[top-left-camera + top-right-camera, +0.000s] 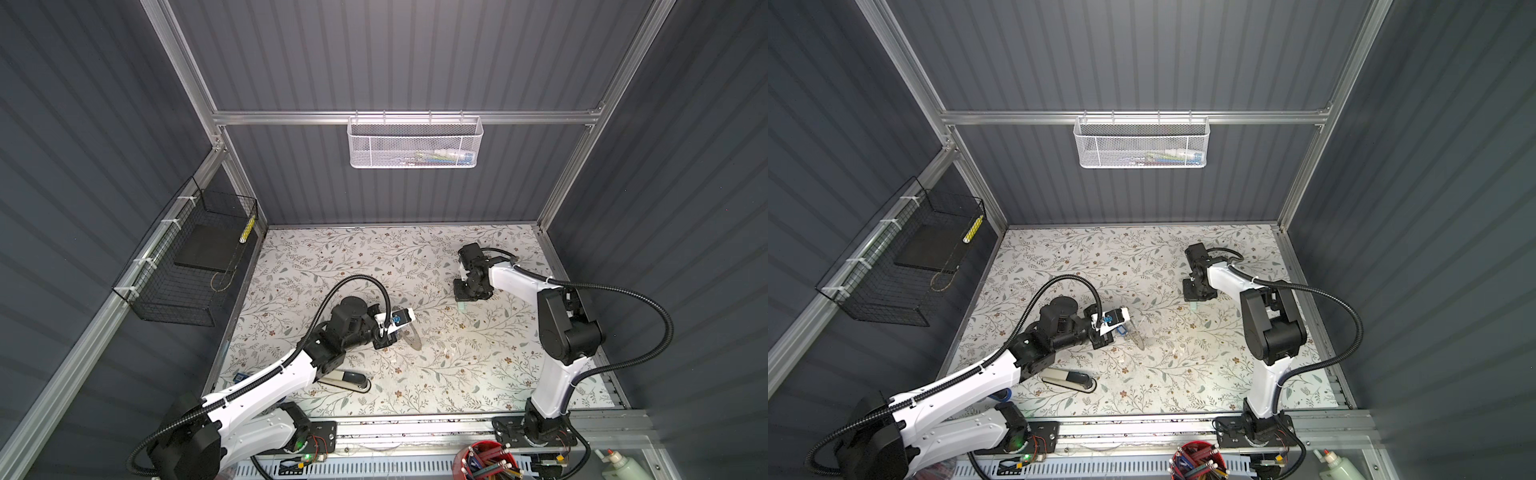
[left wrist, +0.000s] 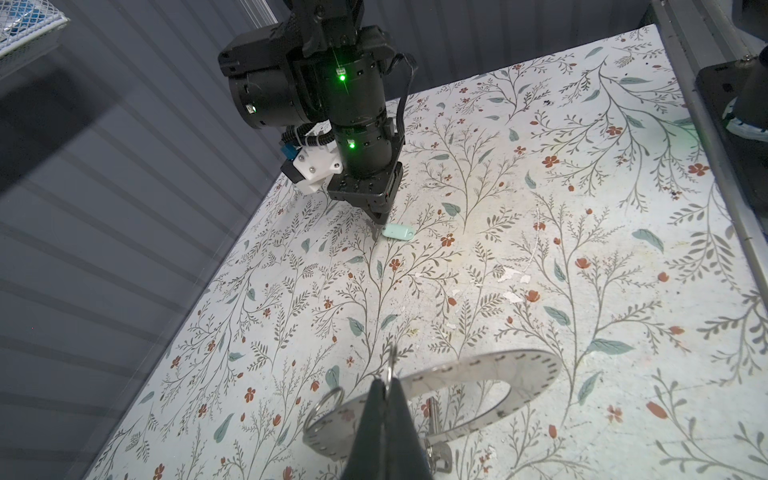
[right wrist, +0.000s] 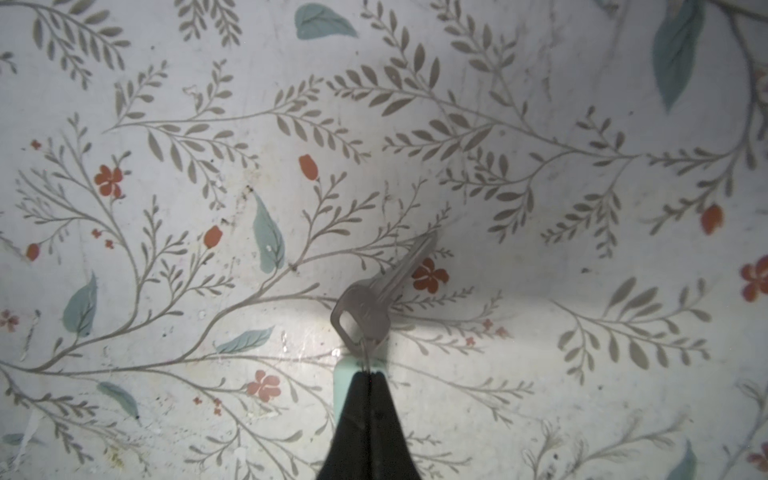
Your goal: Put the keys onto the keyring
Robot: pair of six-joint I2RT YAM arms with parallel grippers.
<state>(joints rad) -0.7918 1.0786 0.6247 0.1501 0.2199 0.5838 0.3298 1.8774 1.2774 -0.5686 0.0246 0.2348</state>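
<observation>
Right wrist view: right pincer (image 3: 368, 376) clamped on mint-tagged key (image 3: 368, 305), low on table (image 3: 540, 332).
Left wrist view: left pincer (image 2: 384, 385) clamped on small split ring (image 2: 391, 361) at keyring (image 2: 528, 370).
Progress: mint-tagged key well apart from keyring, not yet threaded.

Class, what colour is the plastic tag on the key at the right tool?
Pale mint-green; the tag shows best in the left wrist view.
</observation>
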